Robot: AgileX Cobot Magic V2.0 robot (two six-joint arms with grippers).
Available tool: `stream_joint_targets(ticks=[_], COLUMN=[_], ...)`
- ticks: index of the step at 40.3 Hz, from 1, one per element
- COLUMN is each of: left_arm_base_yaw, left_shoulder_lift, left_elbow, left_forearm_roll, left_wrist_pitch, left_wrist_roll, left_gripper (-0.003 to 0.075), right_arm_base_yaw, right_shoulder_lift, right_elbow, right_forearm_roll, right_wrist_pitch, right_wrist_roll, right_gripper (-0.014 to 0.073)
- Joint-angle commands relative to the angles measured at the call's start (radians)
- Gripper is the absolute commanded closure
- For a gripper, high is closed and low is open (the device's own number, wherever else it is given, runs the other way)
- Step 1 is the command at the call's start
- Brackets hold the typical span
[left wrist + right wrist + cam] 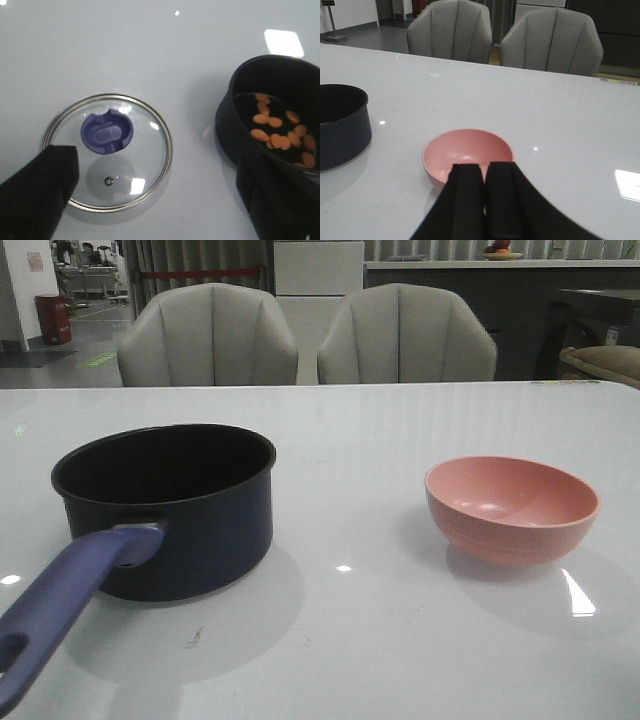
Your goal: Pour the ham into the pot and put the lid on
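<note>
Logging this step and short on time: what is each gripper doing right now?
Left gripper: open, holding nothing, above the lid on the table.
Right gripper: shut, holding nothing, near the pink bowl.

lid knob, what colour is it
Navy blue knob on the lid, clearest in the left wrist view.

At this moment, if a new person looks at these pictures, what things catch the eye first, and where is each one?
The dark pot stands on the robot's left side of the white table, its purplish handle toward the camera, with orange ham slices already inside. The empty pink bowl sits upright to the right. The glass lid lies flat on the table beside the pot, under the open left tool.
</note>
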State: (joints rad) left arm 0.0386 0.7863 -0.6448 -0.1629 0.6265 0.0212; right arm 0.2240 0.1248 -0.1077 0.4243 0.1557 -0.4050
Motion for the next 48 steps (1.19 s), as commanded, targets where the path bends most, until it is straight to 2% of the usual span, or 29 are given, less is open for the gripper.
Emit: stream_joint_targets(ticks=[1,12,24,32,48], left_arm_base_yaw=[0.025,0.114,0.116,0.116,0.116], left_shoulder_lift=[0.082,0.384,0.612,0.689,0.79], left_elbow=[-0.062,-0.243,-0.413,-0.49,-0.498], left_forearm_roll=[-0.01,-0.018,-0.02,0.016,0.029], left_wrist_pitch=[-0.037,0.175,0.315,0.342,0.305], left_wrist_roll=[-0.013,-0.013,-0.013,-0.013,-0.013], left_gripper=[0.0029,0.0029,0.0029,0.0029,0.0029], right_arm_base_yaw=[0.001,0.001,0.001,0.001,0.001], right_shoulder_lift=[0.009,0.009,0.009,0.009,0.009], right_elbow=[-0.027,-0.027,-0.027,-0.027,-0.027], right_forearm_roll=[0.005,0.005,0.005,0.005,0.005], right_wrist_pitch=[-0.085,-0.085,-0.085,-0.085,-0.085], right_wrist_roll=[-0.008,-0.008,-0.008,-0.008,-0.008], right_gripper=[0.0444,0.0444,0.0444,0.0444,0.0444])
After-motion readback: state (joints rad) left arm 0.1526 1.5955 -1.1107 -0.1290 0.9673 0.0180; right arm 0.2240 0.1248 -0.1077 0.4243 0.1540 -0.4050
